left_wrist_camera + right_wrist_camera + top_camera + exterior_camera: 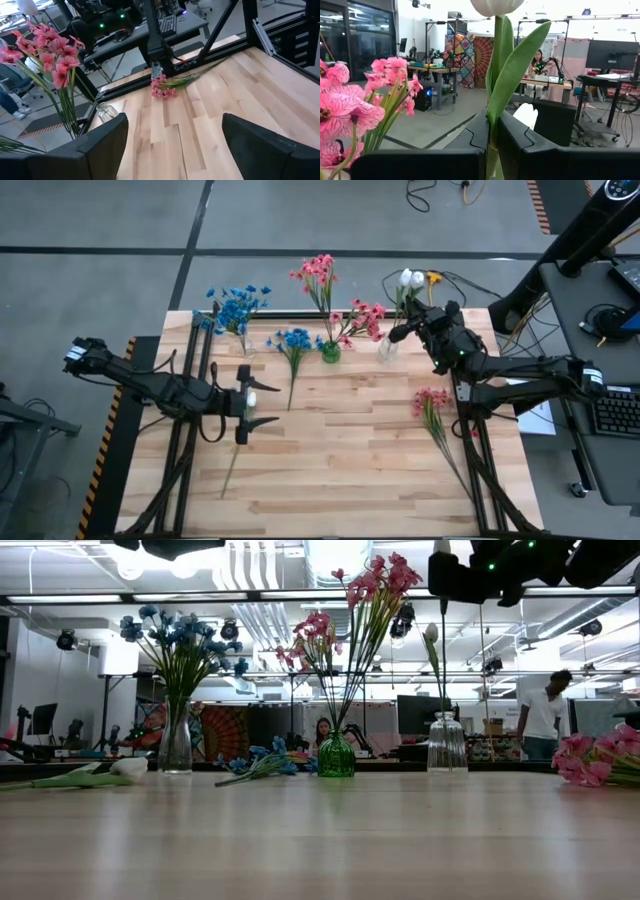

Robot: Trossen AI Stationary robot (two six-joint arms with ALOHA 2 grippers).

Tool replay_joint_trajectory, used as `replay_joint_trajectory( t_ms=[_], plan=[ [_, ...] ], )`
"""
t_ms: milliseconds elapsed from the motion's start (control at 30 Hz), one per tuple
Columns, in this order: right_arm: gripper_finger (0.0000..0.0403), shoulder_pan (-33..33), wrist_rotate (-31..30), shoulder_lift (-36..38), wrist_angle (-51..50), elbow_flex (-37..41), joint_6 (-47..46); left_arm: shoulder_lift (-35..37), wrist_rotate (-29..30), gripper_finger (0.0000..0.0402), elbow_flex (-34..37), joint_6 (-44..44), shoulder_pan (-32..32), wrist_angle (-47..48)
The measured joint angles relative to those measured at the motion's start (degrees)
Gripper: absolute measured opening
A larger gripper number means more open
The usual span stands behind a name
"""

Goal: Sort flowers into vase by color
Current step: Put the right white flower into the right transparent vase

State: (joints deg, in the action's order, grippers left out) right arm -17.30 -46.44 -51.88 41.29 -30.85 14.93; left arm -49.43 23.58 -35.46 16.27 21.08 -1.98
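Now white tulip (496, 6) pinched at the stem by right gripper (492, 131), above the clear vase (387, 348) at the table's far edge. Left gripper (246, 402) spread wide, well above mid-table. Risk: stem missing the narrow neck, or tipping the vase.
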Motion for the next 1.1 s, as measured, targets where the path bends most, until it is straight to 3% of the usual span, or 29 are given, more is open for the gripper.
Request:
replay_joint_trajectory(
  t_ms=[767,1100],
  plan=[
    [0.0019,0.0,0.0,0.0,-0.5,0.0,-1.4,-0.1,0.1,0.0303,0.0,-0.3,0.0,0.0],
    [0.0087,0.0,-0.6,0.0,-0.6,0.0,-1.4,-0.1,0.1,0.0303,0.0,-0.3,-0.1,-0.1]
  ],
)
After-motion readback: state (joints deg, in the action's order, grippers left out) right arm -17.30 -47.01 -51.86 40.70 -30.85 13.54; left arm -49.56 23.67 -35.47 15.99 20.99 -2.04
